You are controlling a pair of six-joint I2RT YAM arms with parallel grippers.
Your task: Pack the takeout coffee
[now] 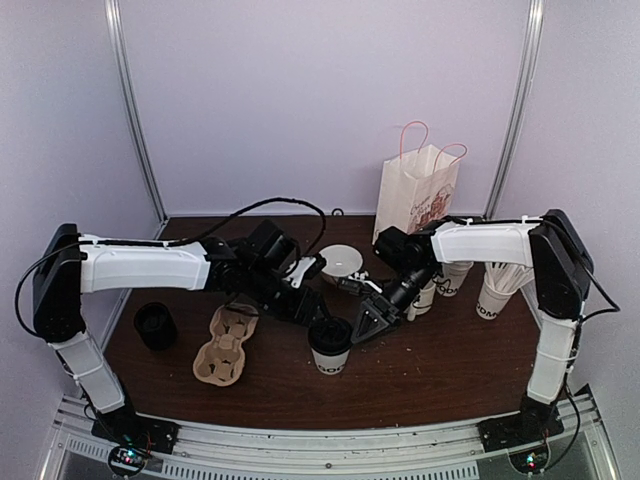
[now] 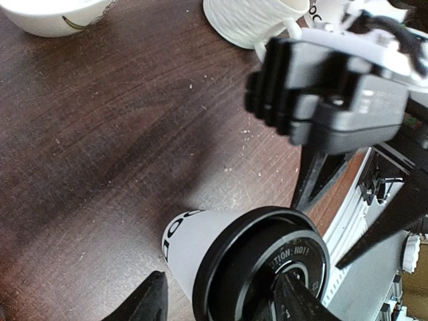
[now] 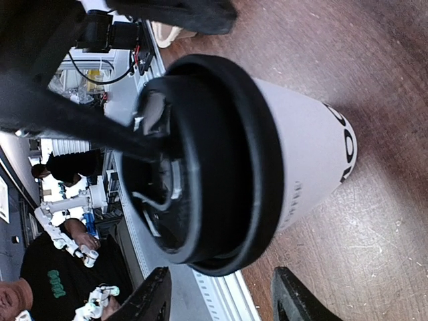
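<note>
A takeout coffee cup (image 1: 330, 347), white with black lettering and a black lid (image 2: 261, 261), stands upright near the table's middle. My left gripper (image 1: 318, 318) reaches it from the left. In the left wrist view the left gripper (image 2: 221, 281) is open: one finger (image 2: 144, 304) stays clear of the cup wall and the other (image 2: 301, 304) lies over the lid top. My right gripper (image 1: 372, 322) sits just right of the cup. In the right wrist view the right gripper (image 3: 222, 273) is open and empty, short of the cup (image 3: 301, 147).
A brown cardboard cup carrier (image 1: 225, 345) lies left of the cup, with a black stack (image 1: 155, 325) beyond it. A white bowl (image 1: 340, 260), a paper bag (image 1: 418, 190) and several white cups (image 1: 495, 293) stand behind and to the right. A ribbed mug (image 2: 254, 20) is nearby.
</note>
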